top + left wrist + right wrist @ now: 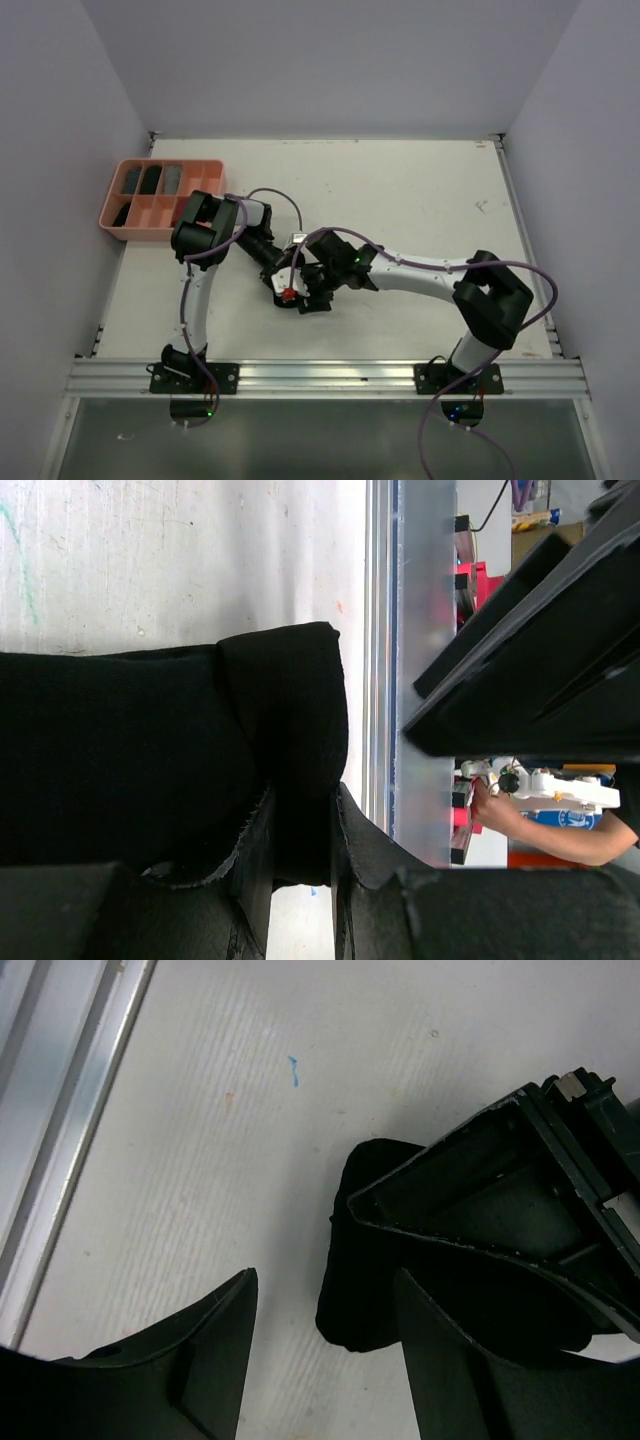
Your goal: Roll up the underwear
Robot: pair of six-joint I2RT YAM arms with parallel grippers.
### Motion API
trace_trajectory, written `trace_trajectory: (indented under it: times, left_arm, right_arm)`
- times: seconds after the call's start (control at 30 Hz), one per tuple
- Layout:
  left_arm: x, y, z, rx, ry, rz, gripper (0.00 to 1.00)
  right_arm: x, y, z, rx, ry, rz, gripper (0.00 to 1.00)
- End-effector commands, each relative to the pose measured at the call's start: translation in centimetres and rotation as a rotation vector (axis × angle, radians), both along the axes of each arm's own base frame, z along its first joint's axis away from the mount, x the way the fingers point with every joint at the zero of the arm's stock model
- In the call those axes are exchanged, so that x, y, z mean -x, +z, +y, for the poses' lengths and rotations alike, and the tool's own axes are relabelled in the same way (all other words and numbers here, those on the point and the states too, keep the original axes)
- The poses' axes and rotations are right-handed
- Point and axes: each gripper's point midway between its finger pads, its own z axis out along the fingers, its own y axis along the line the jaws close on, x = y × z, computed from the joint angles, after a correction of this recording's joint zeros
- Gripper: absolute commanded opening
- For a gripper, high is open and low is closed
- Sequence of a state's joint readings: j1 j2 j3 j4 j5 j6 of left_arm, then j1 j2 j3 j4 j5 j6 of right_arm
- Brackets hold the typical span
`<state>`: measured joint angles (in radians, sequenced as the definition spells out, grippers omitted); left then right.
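Black underwear lies bunched on the white table, with a folded flap standing up from it. My left gripper is shut on that flap, a finger on either side. In the right wrist view the same black cloth lies beside my right gripper, which is open; the cloth's edge sits against the inner side of one finger, while the other finger stands apart over bare table. From above, both grippers meet at the table's middle front and hide the cloth.
A salmon-pink compartment tray stands at the back left, with dark rolled items in some compartments. The metal rail of the near table edge runs just in front of the grippers. White walls enclose the table on three sides.
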<state>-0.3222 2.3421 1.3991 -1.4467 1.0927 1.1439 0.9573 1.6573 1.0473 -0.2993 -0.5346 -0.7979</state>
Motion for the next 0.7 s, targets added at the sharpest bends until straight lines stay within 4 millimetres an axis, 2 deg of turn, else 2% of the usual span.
trace_trajectory:
  times: [0.0,0.33,0.43,0.47,0.53,0.57,0.6,0.67]
  left_arm:
    - [-0.8,-7.2,3.1,-0.095,-0.200,-0.220,0.00]
    - [-1.0,-7.0,3.1,-0.091,-0.195,-0.245,0.00]
    - [-0.9,-6.9,3.0,-0.088,-0.187,-0.246,0.02]
    - [-1.2,-6.6,2.8,-0.079,-0.179,-0.259,0.05]
    - [-1.6,-6.0,2.6,-0.072,-0.158,-0.283,0.15]
    - [-1.9,-5.7,2.5,-0.070,-0.149,-0.298,0.19]
    - [-2.5,-5.6,2.3,-0.079,-0.130,-0.319,0.26]
    - [-3.5,-4.7,2.1,-0.073,-0.107,-0.367,0.33]
  right_arm:
    - [-2.1,-0.4,1.6,-0.051,0.005,-0.101,0.61]
    - [-2.4,-3.7,2.1,-0.016,-0.017,-0.054,0.58]
    - [-2.0,-4.3,1.9,-0.005,-0.015,-0.035,0.33]
    - [-1.8,-4.5,1.8,0.003,-0.012,-0.017,0.20]
    - [-1.1,-5.4,1.2,0.039,-0.005,0.021,0.10]
    - [-0.9,-5.6,1.2,0.044,-0.010,0.040,0.01]
    - [-0.8,-5.8,1.1,0.052,-0.011,0.055,0.00]
    - [-0.1,-6.3,0.6,0.080,-0.002,0.096,0.00]
